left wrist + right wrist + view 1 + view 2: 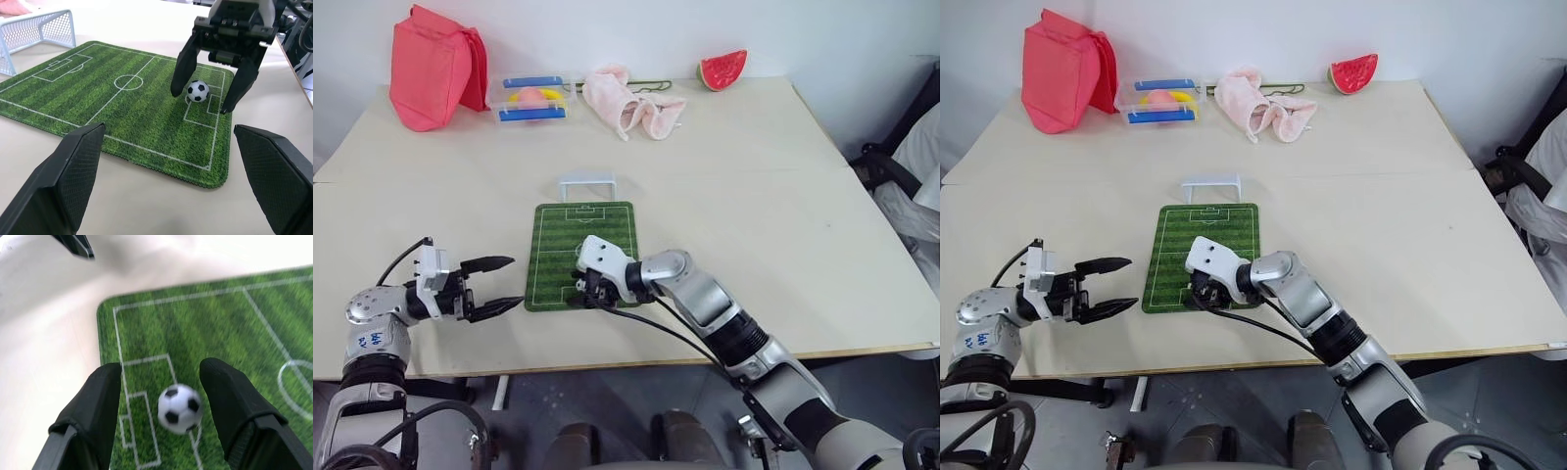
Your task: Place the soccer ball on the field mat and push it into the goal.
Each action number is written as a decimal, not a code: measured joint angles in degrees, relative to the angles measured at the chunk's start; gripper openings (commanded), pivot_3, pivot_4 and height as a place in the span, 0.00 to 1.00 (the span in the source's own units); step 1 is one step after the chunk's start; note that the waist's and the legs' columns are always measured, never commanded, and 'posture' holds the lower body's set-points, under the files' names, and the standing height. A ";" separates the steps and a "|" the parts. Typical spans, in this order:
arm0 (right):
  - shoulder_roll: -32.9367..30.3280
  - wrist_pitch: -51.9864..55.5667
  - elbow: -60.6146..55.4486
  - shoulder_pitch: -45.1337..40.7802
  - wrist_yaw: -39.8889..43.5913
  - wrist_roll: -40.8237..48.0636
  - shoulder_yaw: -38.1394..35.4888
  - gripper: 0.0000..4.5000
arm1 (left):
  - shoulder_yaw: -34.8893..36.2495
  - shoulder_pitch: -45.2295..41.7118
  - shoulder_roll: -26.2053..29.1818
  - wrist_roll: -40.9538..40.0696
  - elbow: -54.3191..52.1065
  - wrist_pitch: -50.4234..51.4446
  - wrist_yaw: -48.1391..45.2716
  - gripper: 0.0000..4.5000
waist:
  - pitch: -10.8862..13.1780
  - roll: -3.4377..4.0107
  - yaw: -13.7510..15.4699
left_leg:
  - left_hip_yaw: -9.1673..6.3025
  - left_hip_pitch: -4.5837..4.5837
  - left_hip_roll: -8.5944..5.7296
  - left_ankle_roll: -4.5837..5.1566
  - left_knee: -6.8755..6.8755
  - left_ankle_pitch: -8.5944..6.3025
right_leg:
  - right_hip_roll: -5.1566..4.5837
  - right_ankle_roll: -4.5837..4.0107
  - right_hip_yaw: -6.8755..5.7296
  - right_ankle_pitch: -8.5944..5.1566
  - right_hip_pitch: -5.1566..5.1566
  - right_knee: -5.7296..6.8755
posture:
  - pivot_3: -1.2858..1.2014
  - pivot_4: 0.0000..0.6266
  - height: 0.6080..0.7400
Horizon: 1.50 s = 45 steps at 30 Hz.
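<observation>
The ball [198,90] lies on the mat [112,112] at its near end, on the white line of the penalty box, between the two fingers of the right pincer [203,100], which stand apart on either side of it; the right wrist view shows green between each finger and the ball, so the pincer has hold of nothing. The goal [586,183] stands just past the mat's far short edge, so the ball lies the whole length of the mat from it, and the push must run along the mat's long axis, away from the robot. The right pincer is the nearer by far. The left pincer [495,288] hangs open and empty just off the mat's left near corner, pointing across at the ball. The bench [783,215] is pale and flat; the mat lies flat on it, with a red bag [435,67], a plastic box [531,99], a pink cloth [628,101] and a melon slice [723,70] well apart along its far edge.
</observation>
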 measured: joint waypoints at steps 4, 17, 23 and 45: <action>-0.25 1.19 -2.08 -2.06 -0.78 0.02 -1.88 0.53 | 0.00 -0.20 -0.44 0.22 0.26 -0.25 0.00 1.00 | 0.00 0.00 0.04 | -0.01 0.00 0.00 0.00 -0.01 0.00 | 0.00 0.00 -0.02 0.00 0.00 0.00 | 0.52 0.24 1.00; -3.70 9.53 -16.35 5.04 -0.51 0.49 1.74 0.00 | -0.05 -0.66 -0.60 -0.40 -0.11 1.53 -0.02 1.00 | 0.00 -0.01 0.13 | -0.03 -0.01 0.00 -0.01 -0.04 -0.01 | 0.00 0.00 -0.02 0.00 0.01 -0.05 | 0.52 0.24 1.00; -3.38 8.03 -12.64 6.90 -0.36 0.96 3.11 0.00 | -0.05 -0.24 -0.30 -0.40 -0.35 1.58 -0.02 1.00 | 0.00 -0.01 0.17 | -0.02 -0.01 -0.01 -0.01 -0.02 -0.01 | -0.01 0.00 -0.02 0.00 0.02 -0.07 | 0.52 0.24 1.00; -9.08 5.54 -9.80 -0.45 -11.24 4.20 -20.40 0.00 | 0.76 -9.00 -2.96 3.01 7.02 0.72 4.26 1.00 | 0.00 -0.03 0.27 | -0.17 -0.31 -0.01 -0.01 0.08 -0.01 | -0.01 0.00 -0.24 0.00 -0.09 -0.09 | 0.52 0.24 1.00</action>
